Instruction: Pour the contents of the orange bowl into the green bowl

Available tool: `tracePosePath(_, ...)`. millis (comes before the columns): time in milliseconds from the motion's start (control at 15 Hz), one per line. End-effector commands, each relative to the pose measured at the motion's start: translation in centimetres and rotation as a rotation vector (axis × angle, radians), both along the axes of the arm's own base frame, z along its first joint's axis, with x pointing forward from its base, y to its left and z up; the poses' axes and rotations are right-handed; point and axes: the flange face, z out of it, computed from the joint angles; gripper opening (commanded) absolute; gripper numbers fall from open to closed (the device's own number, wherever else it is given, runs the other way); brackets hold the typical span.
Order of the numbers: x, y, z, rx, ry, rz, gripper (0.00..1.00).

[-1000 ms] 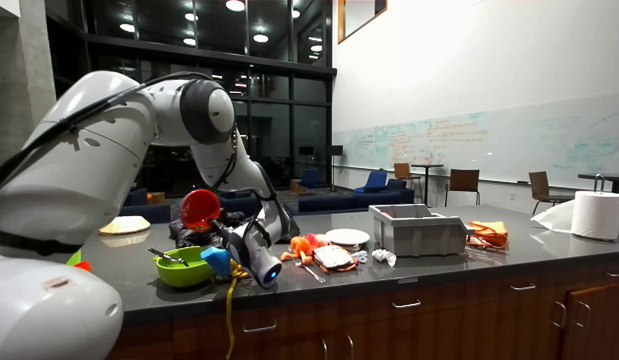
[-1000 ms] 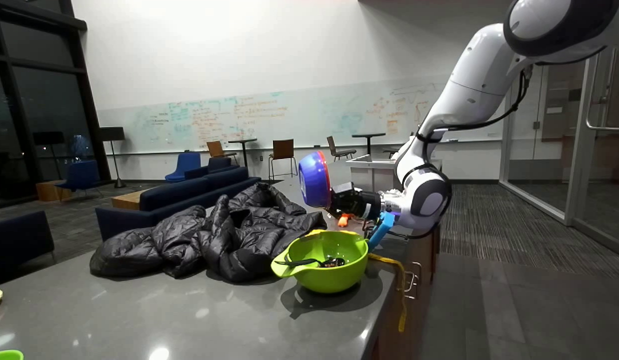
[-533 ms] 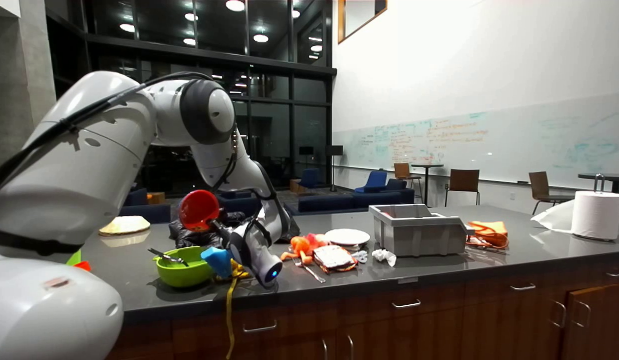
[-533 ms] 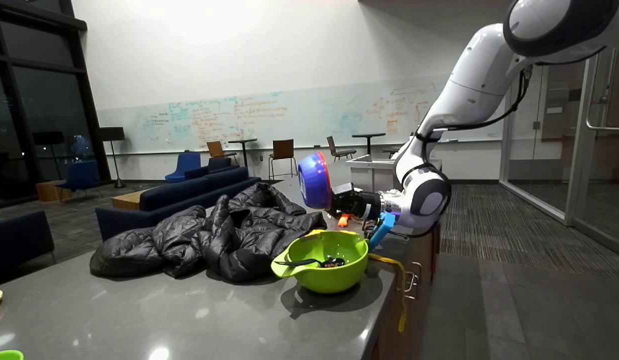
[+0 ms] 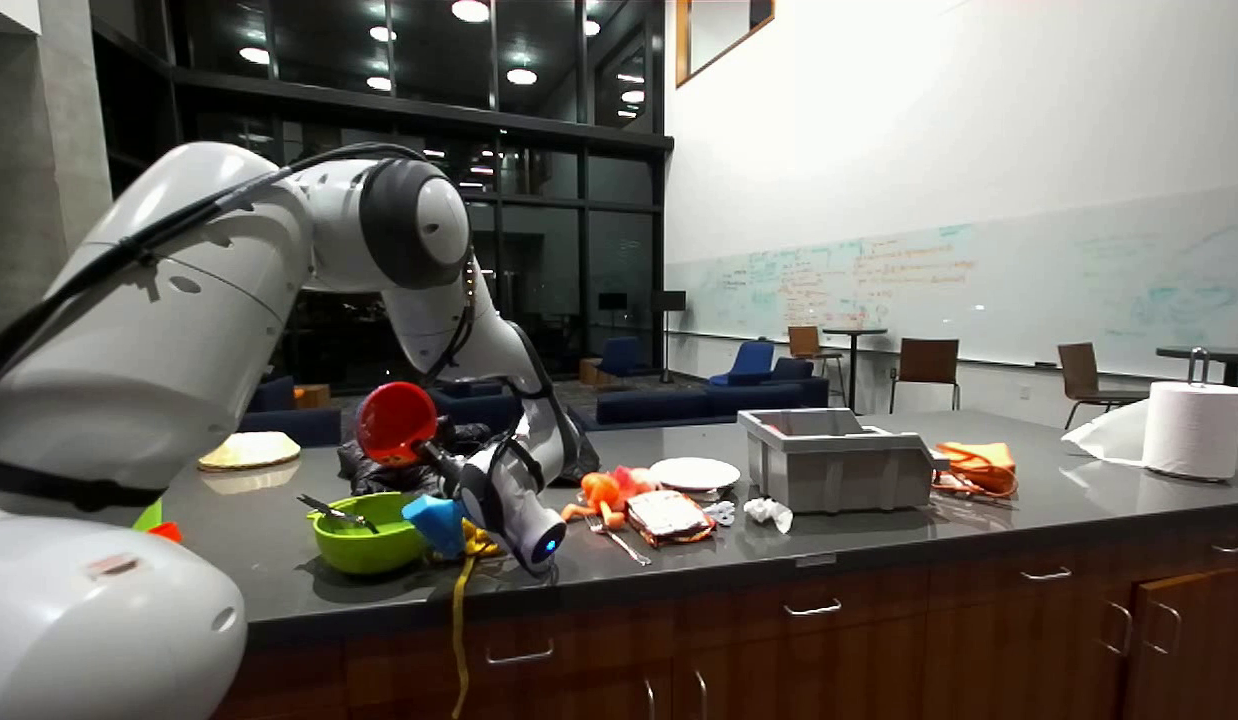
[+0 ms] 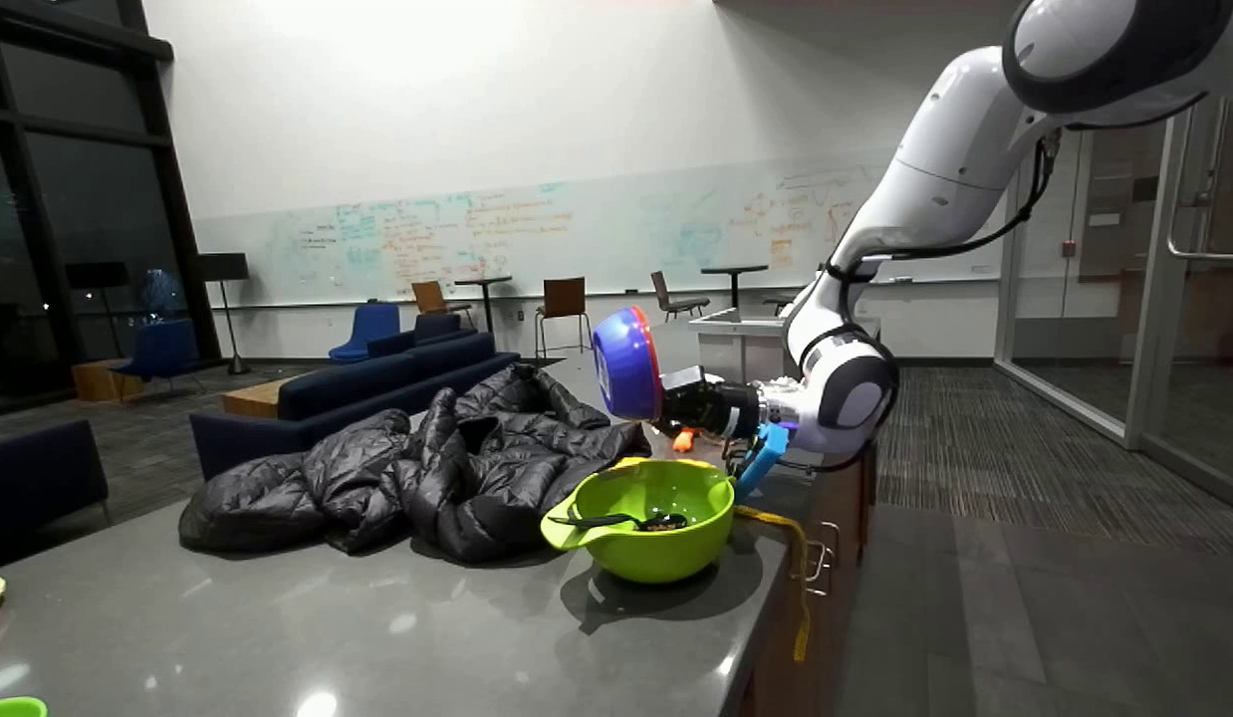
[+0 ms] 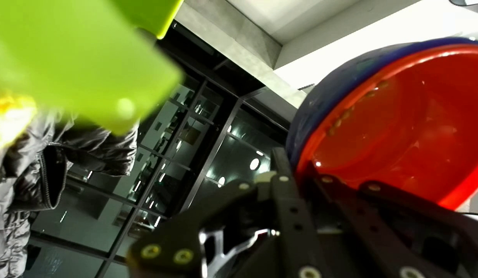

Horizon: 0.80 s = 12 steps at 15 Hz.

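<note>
Gripper [image 7: 295,166] closed to a thin gap on the rim of the orange bowl [image 7: 412,127], bowl tipped sideways in midair, small bits [image 7: 345,114] inside, green bowl [image 6: 656,556] lower, upright on the counter [image 6: 278,617], dark-handled utensil [image 6: 599,521] inside.

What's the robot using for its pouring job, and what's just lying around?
For the pouring: gripper, orange bowl, small bits inside it, green bowl.

Just lying about: black puffer jacket, gray bin, white plate, fork, paper towel roll.
</note>
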Motion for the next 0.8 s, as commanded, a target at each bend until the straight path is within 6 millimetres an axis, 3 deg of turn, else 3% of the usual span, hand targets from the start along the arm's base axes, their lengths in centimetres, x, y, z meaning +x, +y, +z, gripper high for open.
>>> tracePosePath(0, 0.3, 0.0, 0.2, -0.026, 0.011, 0.023, 0.02)
tracePosePath(733, 0.9, 0.5, 1.7, -0.053, -0.024, 0.064, 0.02)
